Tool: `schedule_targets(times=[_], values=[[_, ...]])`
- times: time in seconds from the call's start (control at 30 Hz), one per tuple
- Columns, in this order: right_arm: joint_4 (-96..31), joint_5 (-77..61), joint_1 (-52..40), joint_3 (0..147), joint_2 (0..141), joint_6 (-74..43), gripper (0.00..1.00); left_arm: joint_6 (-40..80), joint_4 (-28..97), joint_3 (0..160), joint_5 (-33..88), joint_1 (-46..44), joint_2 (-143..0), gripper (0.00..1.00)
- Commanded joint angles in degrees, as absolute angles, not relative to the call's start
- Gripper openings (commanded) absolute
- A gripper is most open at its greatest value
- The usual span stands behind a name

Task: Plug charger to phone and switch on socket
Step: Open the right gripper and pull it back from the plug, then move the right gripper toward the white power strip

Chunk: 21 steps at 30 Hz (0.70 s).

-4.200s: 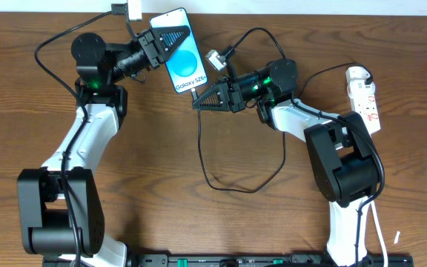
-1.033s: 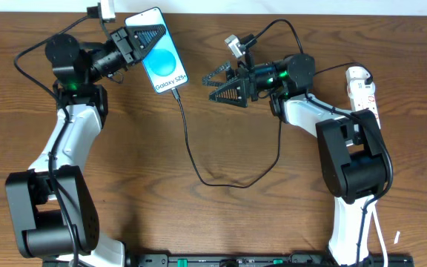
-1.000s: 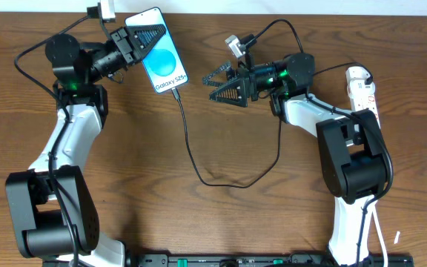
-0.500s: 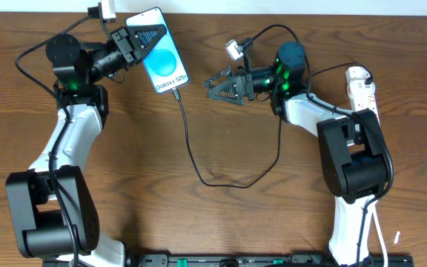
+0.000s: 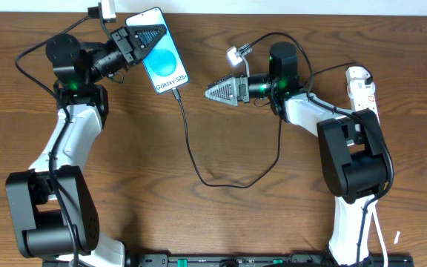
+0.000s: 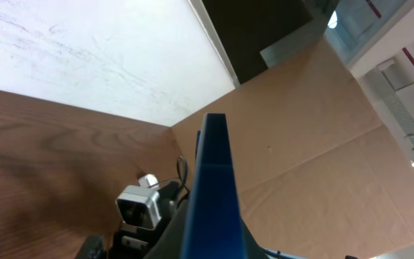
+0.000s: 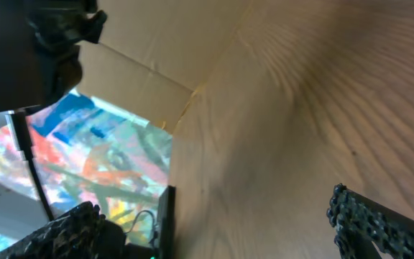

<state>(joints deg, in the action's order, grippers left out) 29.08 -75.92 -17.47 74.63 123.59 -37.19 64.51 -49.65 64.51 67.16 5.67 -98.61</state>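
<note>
The phone [image 5: 166,53], blue screen up, is held tilted over the table's back left, with my left gripper [image 5: 144,35] shut on its upper end. In the left wrist view the phone [image 6: 210,180] shows edge-on as a blue slab between the jaws of that gripper [image 6: 211,243]. The charger [image 5: 190,144], a thin black cable, meets the phone's lower end and loops across the table toward the right arm. My right gripper [image 5: 221,90] hovers right of the phone, rolled on its side, open and empty [image 7: 214,210]. The socket [image 5: 364,89] lies at the far right.
A small white camera [image 5: 107,9] sits on the left arm's wrist. Both arm bases stand at the table's front. A brown cardboard wall [image 6: 315,129] rises beyond the table.
My right gripper has rolled onto its side and shifted slightly; its fingers, shut before, are now open. The left gripper and phone have shifted left.
</note>
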Motion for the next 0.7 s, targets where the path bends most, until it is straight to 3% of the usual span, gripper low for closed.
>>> schedule_targets(times=[0.0,0.67], values=[[26.85,-72.73,-16.84,75.42,122.58,-32.45,0.99,64.79,-50.28,64.73,66.89,5.72,-98.04,0.07],[11.86,-61.21,-16.49,75.44,122.5,-26.41,0.99,64.18,-50.28,64.73,67.13,5.72,-98.04,0.07]])
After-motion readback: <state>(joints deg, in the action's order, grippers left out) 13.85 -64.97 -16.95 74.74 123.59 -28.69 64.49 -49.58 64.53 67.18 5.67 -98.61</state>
